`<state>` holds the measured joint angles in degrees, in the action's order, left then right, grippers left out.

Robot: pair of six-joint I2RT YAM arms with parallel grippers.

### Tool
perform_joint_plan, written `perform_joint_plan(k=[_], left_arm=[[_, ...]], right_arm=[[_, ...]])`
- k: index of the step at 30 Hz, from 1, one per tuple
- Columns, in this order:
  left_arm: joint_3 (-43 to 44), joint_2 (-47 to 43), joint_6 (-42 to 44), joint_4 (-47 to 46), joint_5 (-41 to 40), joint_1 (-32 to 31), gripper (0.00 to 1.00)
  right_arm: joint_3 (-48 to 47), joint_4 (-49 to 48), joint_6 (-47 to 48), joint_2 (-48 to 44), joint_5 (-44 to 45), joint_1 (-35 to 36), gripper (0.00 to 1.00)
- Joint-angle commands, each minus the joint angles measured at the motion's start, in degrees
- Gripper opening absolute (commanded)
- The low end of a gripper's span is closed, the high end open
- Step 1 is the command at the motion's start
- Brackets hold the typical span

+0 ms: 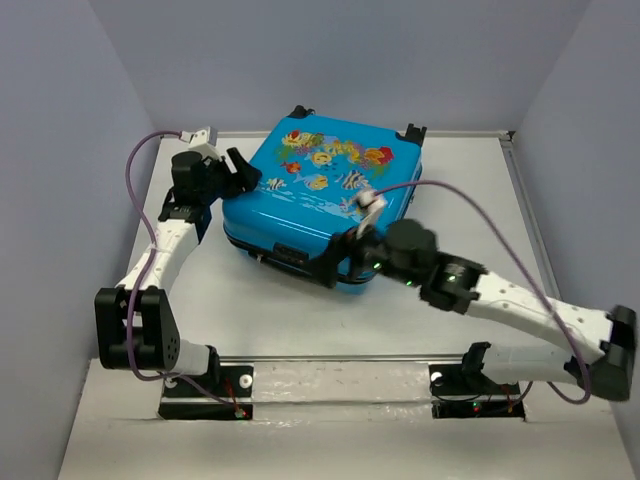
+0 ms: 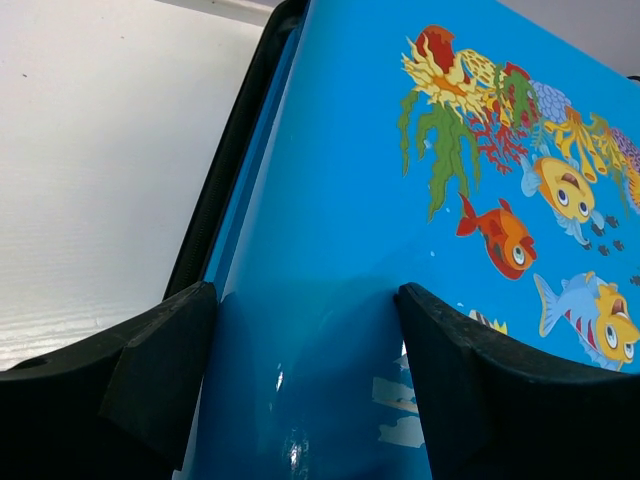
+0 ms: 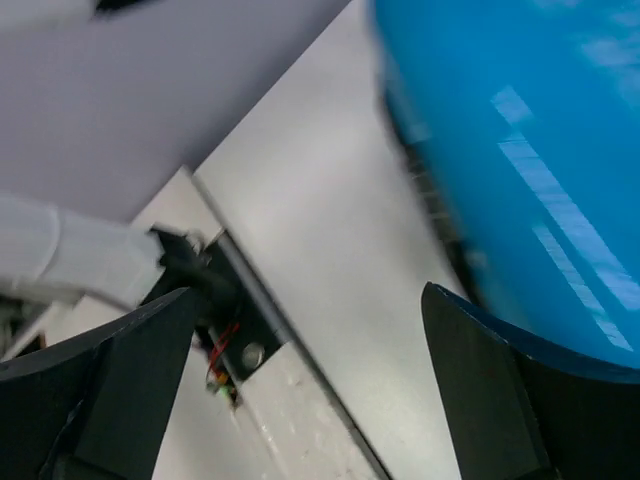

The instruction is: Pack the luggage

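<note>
The luggage (image 1: pixel 320 190) is a bright blue hard-shell suitcase lying flat and closed on the table, fish print facing up. My left gripper (image 1: pixel 240 170) is at its left corner. In the left wrist view the gripper (image 2: pixel 305 300) stands wide, both black fingers spread over the glossy blue shell (image 2: pixel 340 200), gripping its corner. My right gripper (image 1: pixel 335 262) is at the suitcase's near edge. In the right wrist view the gripper (image 3: pixel 305 300) is open wide with bare table and part of an arm base between its fingers, and the blue shell (image 3: pixel 520 150) lies just beyond the right finger.
Black wheels (image 1: pixel 412 131) stick out at the suitcase's far edge. A black zipper seam (image 2: pixel 230 150) runs along its left side. White table (image 1: pixel 270 310) lies between the suitcase and the arm bases (image 1: pixel 205 385). Grey walls close in the left, back and right sides.
</note>
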<state>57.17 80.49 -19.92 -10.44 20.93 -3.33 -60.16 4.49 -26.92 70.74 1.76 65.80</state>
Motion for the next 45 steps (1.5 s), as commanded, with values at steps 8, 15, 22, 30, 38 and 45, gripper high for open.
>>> perform_joint_plan(k=[8, 15, 22, 30, 38, 45], left_arm=[[-4.3, -2.7, 0.4, 17.9, -3.5, -9.8, 0.83], [-10.3, -9.6, -2.8, 16.1, -3.2, -15.8, 0.83], [-19.0, -19.7, -8.9, 11.9, -1.9, -22.8, 0.83], [-17.5, -26.3, -13.4, 10.9, -4.4, -31.6, 0.83], [-2.3, -24.2, -9.7, 17.9, -12.4, -31.1, 0.86], [4.3, -24.2, -9.0, 19.1, -15.8, -17.9, 0.91]], right_arm=[[7.6, 9.5, -5.9, -10.4, -0.8, -48.0, 1.0], [-3.4, -6.0, -4.7, 11.5, -36.1, -52.7, 1.0], [-24.5, -4.7, -6.6, 33.2, -54.9, -52.7, 0.95], [-49.4, 11.3, -2.5, 40.6, -51.5, -52.7, 1.0], [-62.9, 21.3, 6.4, 32.2, -41.5, -52.7, 1.0], [-35.6, 17.9, 11.3, 8.7, -35.7, -51.4, 0.27]])
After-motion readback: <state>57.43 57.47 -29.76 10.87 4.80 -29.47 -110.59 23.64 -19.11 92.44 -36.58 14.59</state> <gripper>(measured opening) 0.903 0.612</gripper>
